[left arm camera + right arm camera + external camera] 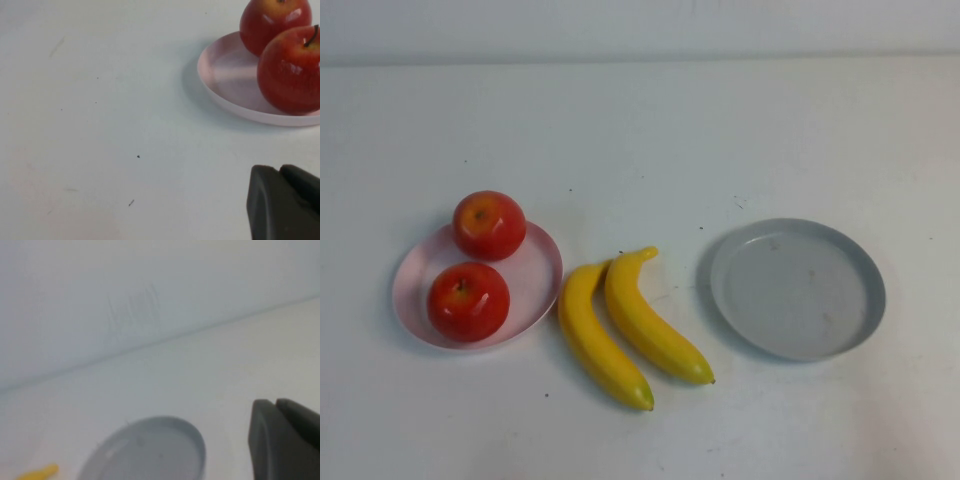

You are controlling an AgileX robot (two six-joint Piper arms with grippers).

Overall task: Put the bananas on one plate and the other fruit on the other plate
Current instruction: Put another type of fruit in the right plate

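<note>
Both sets of jaws are pressed together with nothing between them, as we see in the wrist views.

From the high view, our arms stay out of sight. We see the pale pink plate (pixel 542 262) on the left of the white table (pixel 640 130), carrying two red apples (pixel 468 300), one nearer us and one at the far rim. Just right of it, two bananas (pixel 650 325) lie side by side on the table, touching near their upper ends, between the two plates. The grey plate (pixel 798 288) sits bare on the right.

Our left wrist view shows the left gripper (pixel 285 202) above bare table, near the pink plate and its apples.

Our right wrist view shows the right gripper (pixel 285 440) beside the grey plate, with a banana tip at the edge.
</note>
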